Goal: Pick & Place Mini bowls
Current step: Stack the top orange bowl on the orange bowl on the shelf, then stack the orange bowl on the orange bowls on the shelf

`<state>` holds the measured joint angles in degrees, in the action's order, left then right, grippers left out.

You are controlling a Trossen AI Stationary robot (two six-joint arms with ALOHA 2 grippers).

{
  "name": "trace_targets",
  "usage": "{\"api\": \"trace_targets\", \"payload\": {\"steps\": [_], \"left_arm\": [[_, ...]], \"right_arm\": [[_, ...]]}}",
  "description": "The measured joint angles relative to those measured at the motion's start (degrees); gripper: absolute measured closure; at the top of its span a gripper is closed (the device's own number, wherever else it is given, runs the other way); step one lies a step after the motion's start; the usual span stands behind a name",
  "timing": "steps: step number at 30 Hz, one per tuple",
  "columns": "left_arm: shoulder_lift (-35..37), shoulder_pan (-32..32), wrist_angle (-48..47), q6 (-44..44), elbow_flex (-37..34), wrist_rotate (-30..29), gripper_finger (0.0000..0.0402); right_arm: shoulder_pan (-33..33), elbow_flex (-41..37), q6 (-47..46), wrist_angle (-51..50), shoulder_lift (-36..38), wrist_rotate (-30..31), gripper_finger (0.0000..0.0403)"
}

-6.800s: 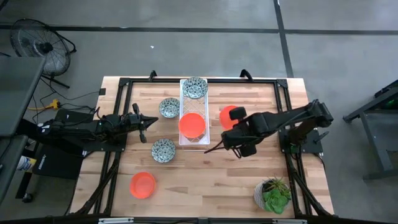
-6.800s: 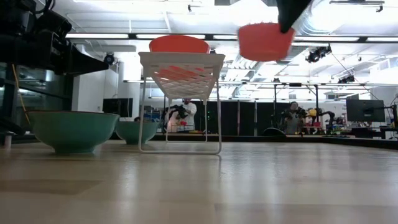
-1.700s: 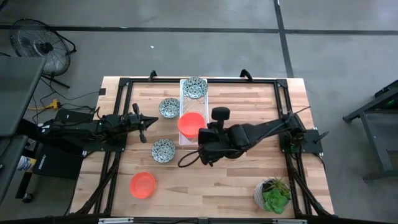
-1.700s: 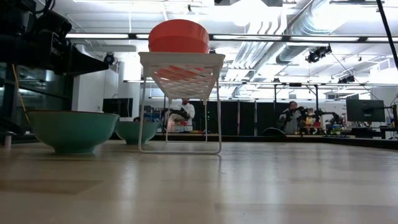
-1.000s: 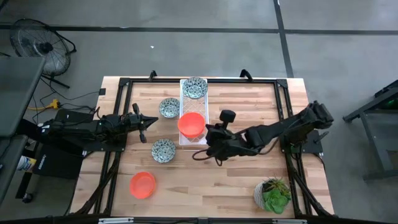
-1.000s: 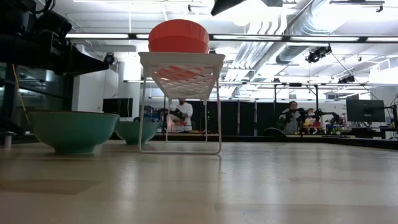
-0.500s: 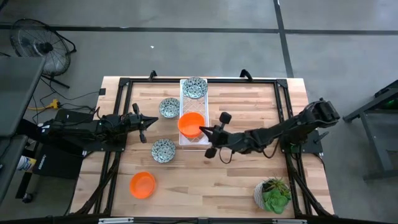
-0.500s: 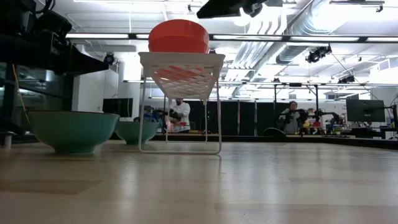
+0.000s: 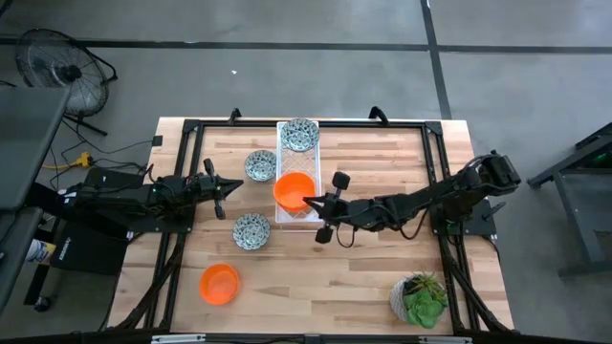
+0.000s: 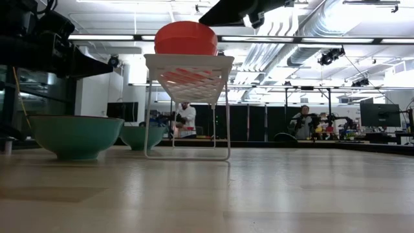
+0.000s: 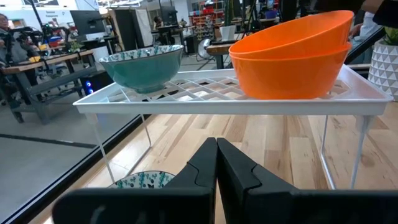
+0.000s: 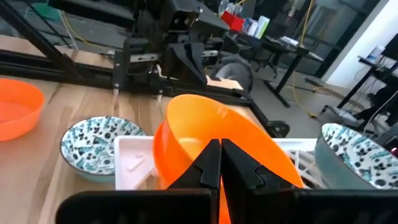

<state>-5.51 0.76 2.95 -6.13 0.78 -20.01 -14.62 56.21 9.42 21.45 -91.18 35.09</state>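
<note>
A white lattice tray (image 9: 285, 215) stands on legs mid-table. On it sit two stacked orange mini bowls (image 9: 295, 190), nested as the left wrist view shows (image 11: 292, 59), and at the far end a patterned mini bowl (image 9: 300, 135). Two patterned bowls (image 9: 259, 165) (image 9: 251, 230) and one orange bowl (image 9: 219, 284) rest on the table left of the tray. My right gripper (image 9: 307, 203) is shut, reaching nearly level from the table's right, its tips at the orange stack's right rim (image 12: 249, 140). My left gripper (image 9: 234, 187) waits shut at the left. My right gripper's shut fingertips (image 10: 206, 19) stand right at the rim of the upper orange bowl (image 10: 186, 35) on the tray, coming almost level from the table's right. I cannot tell whether they touch it.
A pale pot with a green plant (image 9: 418, 298) stands at the table's near right corner. Black frame rails (image 9: 435, 162) run along the table's edges. Bare wood lies between the tray and the plant.
My right gripper has swung leftward from the right of the tray, up to the orange stack's right rim. It has tipped toward level and is shut again. One orange bowl has gone from my right gripper onto the tray's orange bowl; the other bowls have kept their places.
</note>
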Motion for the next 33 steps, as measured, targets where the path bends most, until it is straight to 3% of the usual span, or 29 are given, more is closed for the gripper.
{"api": "trace_targets", "payload": {"steps": [16, 25, 30, 33], "left_arm": [[0.00, -0.01, 0.00, 0.00, 0.00, 0.00, 0.0401], [0.00, 0.01, -0.01, 0.00, 0.00, 0.00, 0.0401], [0.00, 0.00, 0.01, 0.00, 0.00, 0.00, 0.0401], [0.01, 0.01, 0.01, 0.00, 0.00, 0.00, 0.0401]], "right_arm": [[0.84, 0.06, -2.72, -4.53, -0.02, -1.54, 0.0403], [0.26, 1.25, 0.14, -4.88, -0.04, 0.62, 0.0403], [-1.95, 7.81, 2.96, -16.04, -0.04, 1.18, 0.0403], [-2.92, 12.01, 3.61, -26.10, -0.04, -2.39, 0.0403]]}}
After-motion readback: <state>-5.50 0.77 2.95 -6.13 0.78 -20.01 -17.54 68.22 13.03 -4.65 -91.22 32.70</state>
